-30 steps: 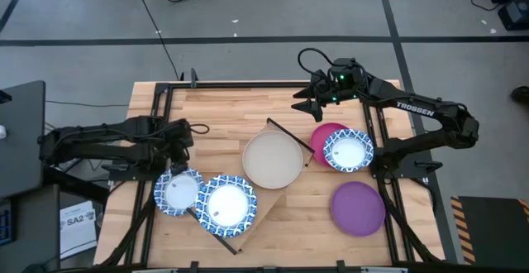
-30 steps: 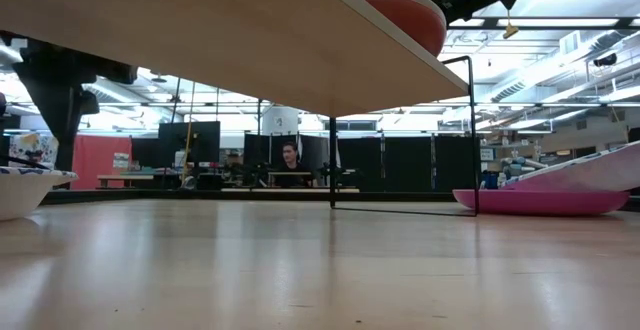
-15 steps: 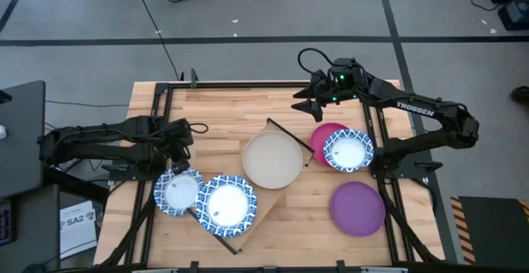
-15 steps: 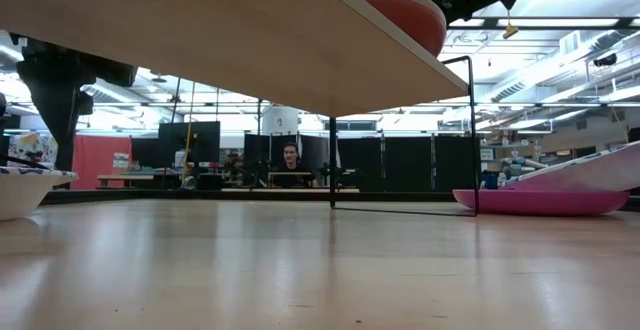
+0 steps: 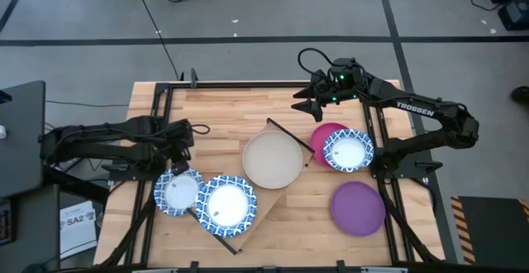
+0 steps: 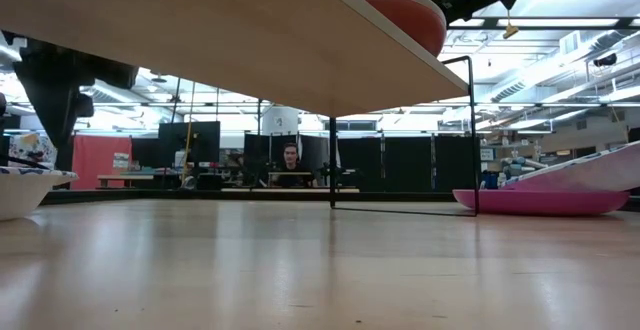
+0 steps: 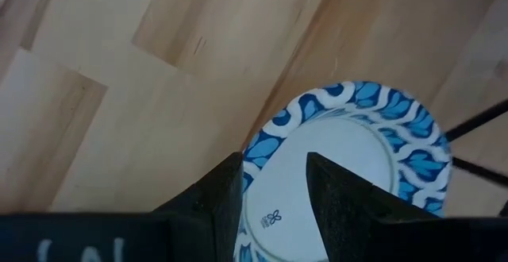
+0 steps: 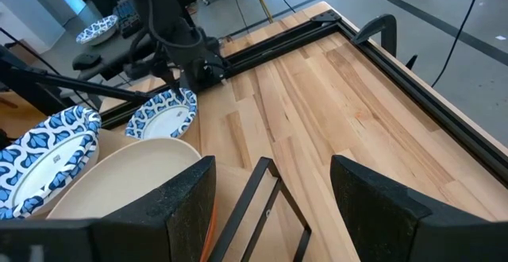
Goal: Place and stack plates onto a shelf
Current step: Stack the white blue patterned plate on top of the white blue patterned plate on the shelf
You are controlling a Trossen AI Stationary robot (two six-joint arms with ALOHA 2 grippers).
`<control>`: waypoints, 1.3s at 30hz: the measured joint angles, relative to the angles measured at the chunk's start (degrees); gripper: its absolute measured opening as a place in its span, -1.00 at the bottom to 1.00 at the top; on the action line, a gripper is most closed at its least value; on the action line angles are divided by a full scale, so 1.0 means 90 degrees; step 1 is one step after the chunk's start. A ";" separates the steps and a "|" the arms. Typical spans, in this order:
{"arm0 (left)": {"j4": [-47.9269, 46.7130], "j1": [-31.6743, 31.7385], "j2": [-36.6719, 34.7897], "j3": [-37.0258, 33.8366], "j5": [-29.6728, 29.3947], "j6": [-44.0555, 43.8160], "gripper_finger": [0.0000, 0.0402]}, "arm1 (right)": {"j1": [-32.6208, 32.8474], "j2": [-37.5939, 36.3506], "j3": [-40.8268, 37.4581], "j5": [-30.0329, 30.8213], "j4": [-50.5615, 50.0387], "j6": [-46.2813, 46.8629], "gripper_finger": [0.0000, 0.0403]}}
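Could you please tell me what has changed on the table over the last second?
Nothing has visibly changed. The left gripper still straddles the rim of a blue-rimmed plate with its fingers apart, the right gripper still waits open near the table's far edge, and every plate lies where it did.

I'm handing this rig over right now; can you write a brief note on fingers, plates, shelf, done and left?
Left gripper: fingers open, straddling the rim of a blue-rimmed plate on the table, just left of the shelf; no grip yet.
Right gripper: fingers open, empty, over the table's far side.
On the shelf: a second blue-rimmed plate, the beige plate with an orange plate under it.
Left on the table: the plate at the left gripper, blue-rimmed plate resting on the magenta plate, and the purple plate.
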 joint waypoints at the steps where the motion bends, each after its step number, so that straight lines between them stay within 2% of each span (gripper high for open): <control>1: 0.0001 -0.0002 0.0097 0.0000 0.0000 0.0090 -0.27 | 0.0000 0.0000 0.0000 0.0000 0.0000 0.0000 0.26; 12: 0.0039 -0.0002 0.1095 0.0000 0.0332 0.0742 -0.27 | 0.0000 0.0000 0.0000 0.0000 0.0000 0.0000 0.26; 39: 0.0409 -0.0002 0.2886 0.0000 0.0328 0.0939 -0.28 | 0.0000 0.0000 0.0000 0.0000 0.0000 -0.0002 0.26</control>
